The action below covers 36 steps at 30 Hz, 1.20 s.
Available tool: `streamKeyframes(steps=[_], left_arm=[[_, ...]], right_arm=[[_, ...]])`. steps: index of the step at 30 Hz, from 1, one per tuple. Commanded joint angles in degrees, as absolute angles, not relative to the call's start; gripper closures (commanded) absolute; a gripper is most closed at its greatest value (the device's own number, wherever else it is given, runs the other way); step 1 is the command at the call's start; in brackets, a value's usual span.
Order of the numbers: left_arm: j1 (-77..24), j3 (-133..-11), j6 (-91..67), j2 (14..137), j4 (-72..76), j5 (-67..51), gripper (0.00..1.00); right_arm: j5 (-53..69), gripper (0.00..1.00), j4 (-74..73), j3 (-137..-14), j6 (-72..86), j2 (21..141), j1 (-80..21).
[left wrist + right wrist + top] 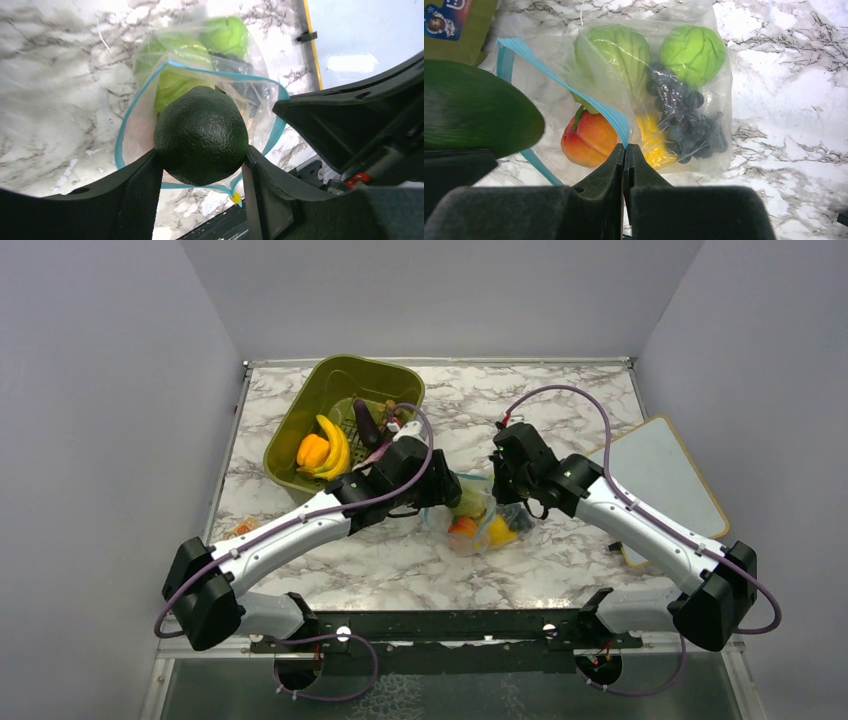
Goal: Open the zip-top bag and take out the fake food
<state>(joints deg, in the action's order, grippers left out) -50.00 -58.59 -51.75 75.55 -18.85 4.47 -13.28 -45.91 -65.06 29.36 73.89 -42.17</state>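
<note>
The clear zip-top bag (470, 532) lies mid-table with its teal-edged mouth (119, 145) open. My left gripper (202, 152) is shut on a dark green round fruit (200, 125) just above the mouth; in the top view it (443, 490) is at the bag's left. My right gripper (625, 146) is shut on the bag's teal zipper strip (616, 120), and sits at the bag's right in the top view (502, 490). Inside the bag are two light green pieces (694, 52), a peach-orange fruit (589, 137), a yellow piece (654, 147) and dark grapes (689, 122).
An olive-green basket (300, 425) at the back left holds a banana bunch (335, 445), an orange bell pepper (312, 451) and a dark purple eggplant (365, 423). A white board with a yellow rim (660, 470) lies at the right. Grey walls enclose the table.
</note>
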Motion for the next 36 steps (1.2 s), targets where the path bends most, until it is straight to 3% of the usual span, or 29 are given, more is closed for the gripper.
streamKeyframes(steps=[1,14,20,36], left_arm=[[-48.99,-63.39,-46.95,71.65,-22.57,10.34,0.95],[-25.22,-68.38,-44.07,69.37,-23.78,-6.28,0.96],[-16.71,-69.98,-43.22,72.60,-23.48,-8.35,0.96],[-3.64,-86.36,-44.26,101.48,-20.20,-12.81,0.92]], right_arm=[[-13.82,0.99,-43.17,-63.33,30.10,71.91,-42.34],[-11.63,0.99,-42.43,-62.49,30.06,71.10,-42.36],[-10.72,0.99,-41.99,-62.56,29.83,70.91,-42.36],[-10.12,0.99,-43.12,-64.14,28.53,71.24,-42.36]])
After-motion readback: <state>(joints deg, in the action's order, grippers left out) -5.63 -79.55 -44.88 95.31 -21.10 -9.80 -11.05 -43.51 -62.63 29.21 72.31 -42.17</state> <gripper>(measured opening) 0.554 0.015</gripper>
